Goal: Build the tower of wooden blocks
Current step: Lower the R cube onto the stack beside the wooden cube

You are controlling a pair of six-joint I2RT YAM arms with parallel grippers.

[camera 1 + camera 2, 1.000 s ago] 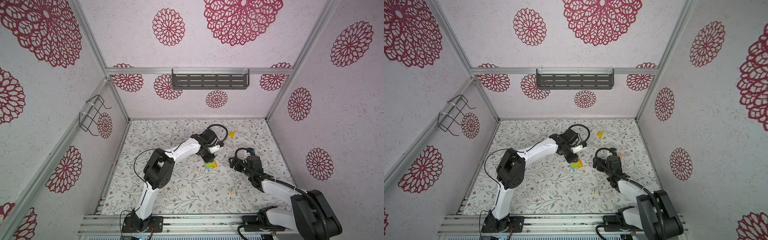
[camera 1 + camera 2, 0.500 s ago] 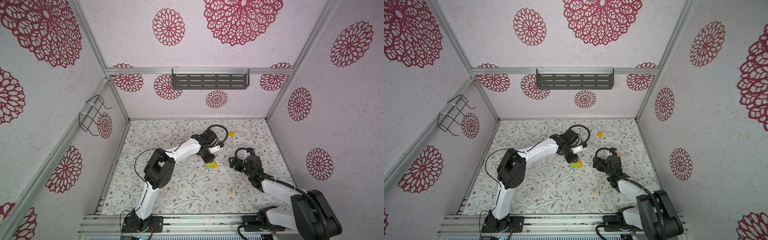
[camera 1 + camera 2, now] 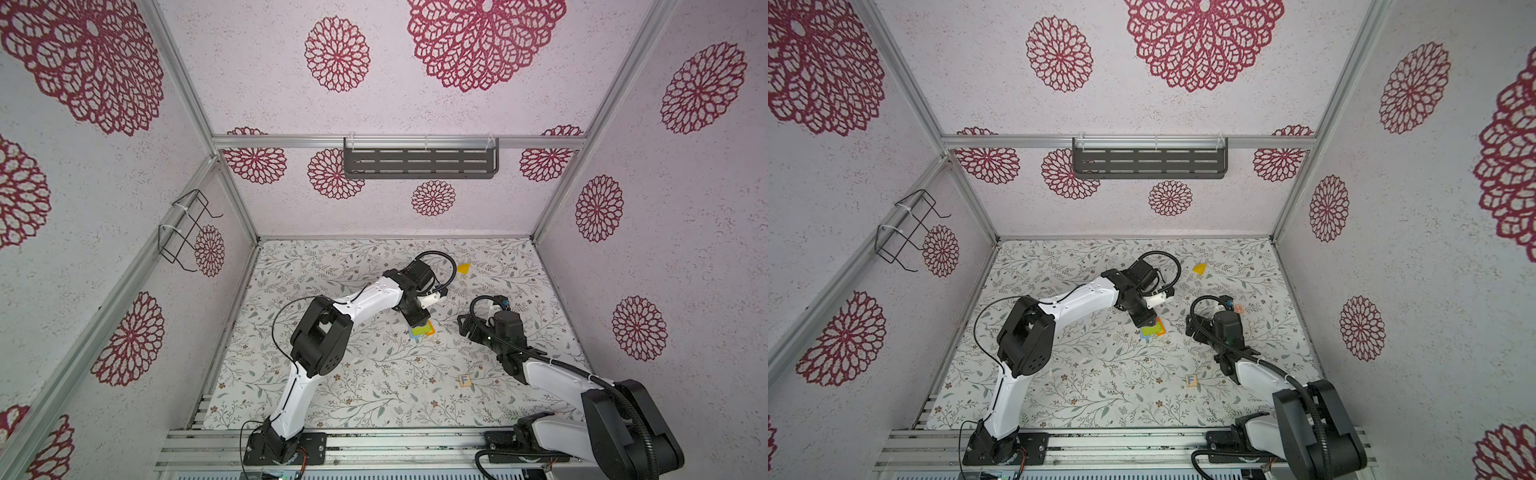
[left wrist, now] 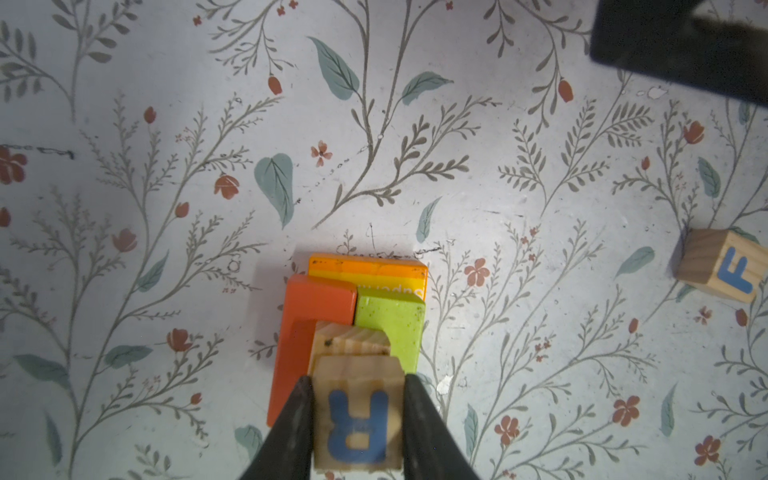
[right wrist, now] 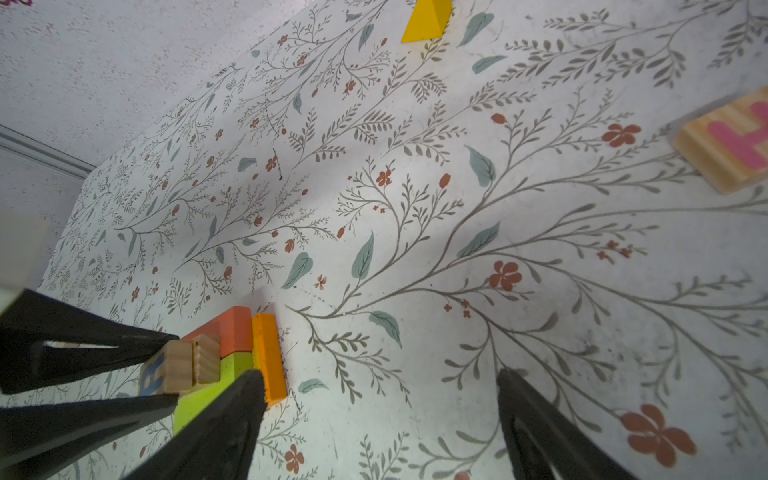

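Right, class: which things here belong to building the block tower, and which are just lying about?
For the job: stack of orange, red and green blocks; R cube in the left claw; loose F cube; H cube; yellow wedge.
Not part of it: wall shelf; wire rack.

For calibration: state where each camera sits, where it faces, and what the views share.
Top views: overhead at the front, looking down on the table; left arm and right arm whole.
Left wrist: above the left gripper, facing down; shut on the R block over the tower.
Right wrist: behind the open right gripper, facing slantwise across the table.
Shared: both wrist views show tower and R block.
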